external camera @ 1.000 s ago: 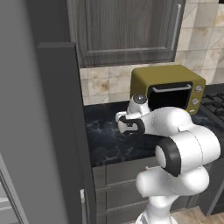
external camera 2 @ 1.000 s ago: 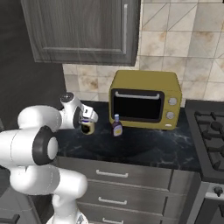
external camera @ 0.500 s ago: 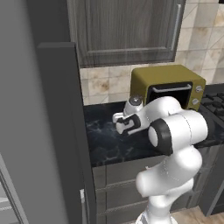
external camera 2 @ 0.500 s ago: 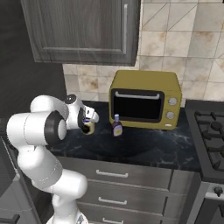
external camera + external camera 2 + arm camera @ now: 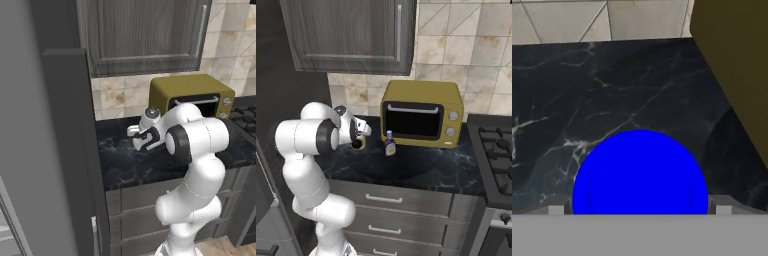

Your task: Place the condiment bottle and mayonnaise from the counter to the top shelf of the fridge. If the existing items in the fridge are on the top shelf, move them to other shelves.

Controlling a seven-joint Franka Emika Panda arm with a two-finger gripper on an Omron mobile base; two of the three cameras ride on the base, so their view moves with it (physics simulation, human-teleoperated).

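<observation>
The mayonnaise shows its wide blue lid close up between my fingertips, which press its two sides. My gripper is shut on this squat jar low over the black marble counter, left of the microwave. Whether the jar rests on the worktop or hangs just above it, I cannot tell. The slim dark condiment bottle stands upright on the counter, a short way right of the jar and in front of the microwave door. In the left base view my gripper sits beside the fridge, whose long dark door edge rises at the left.
An olive-yellow microwave stands at the back of the counter, close to my hand's right side. A stove lies at the far right. Dark wall cabinets hang overhead. Grey drawer fronts run below the worktop.
The arm's elbow has swung up and round beside the microwave while the hand has stayed almost in place at the jar. The bottle has not moved.
</observation>
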